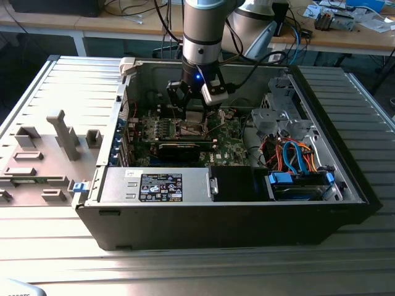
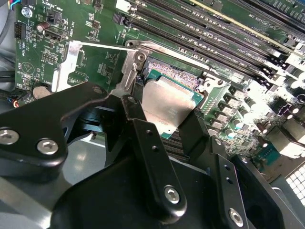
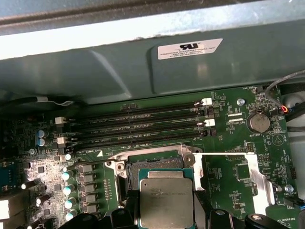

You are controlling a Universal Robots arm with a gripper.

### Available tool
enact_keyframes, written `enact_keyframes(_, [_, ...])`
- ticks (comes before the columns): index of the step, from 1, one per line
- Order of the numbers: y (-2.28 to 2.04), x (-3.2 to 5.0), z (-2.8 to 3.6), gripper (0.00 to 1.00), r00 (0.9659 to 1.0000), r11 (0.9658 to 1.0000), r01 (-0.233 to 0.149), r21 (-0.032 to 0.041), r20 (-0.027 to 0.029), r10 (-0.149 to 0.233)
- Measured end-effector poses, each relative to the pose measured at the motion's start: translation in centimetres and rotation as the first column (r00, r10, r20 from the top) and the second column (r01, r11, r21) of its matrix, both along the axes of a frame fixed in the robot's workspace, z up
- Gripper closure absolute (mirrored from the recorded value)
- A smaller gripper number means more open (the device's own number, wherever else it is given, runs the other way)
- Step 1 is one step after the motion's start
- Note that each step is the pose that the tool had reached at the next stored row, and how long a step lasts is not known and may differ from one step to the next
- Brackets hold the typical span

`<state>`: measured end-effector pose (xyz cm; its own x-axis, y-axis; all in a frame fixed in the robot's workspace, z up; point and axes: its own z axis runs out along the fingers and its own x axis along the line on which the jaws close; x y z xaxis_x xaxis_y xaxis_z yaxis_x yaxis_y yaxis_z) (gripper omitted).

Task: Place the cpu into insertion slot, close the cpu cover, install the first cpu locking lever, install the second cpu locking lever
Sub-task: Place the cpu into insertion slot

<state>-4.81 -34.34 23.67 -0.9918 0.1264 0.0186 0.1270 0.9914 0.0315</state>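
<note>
Narrowed to the chip's width and gripping it: gripper (image 2: 163,110), black fingers (image 2: 143,138) against two opposite edges of the cpu (image 2: 167,101). Held metal face up right over the insertion slot (image 3: 155,163) — seated or not, impossible to tell. Around the slot, green motherboard (image 3: 228,143); just beyond, memory slots (image 3: 143,126) — all inside an open computer case (image 1: 185,228).

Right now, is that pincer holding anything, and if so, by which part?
Yes. The pincer holds the cpu by two opposite side edges, one finger on each, with its dull metal face showing, right at the insertion slot.
</note>
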Motion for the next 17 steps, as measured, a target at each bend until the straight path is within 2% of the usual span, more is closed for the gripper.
enact_keyframes(17, [0.0, 0.0, -0.24, 0.46, 0.9999, 0.9999, 0.015, 0.0, 0.0, -0.015])
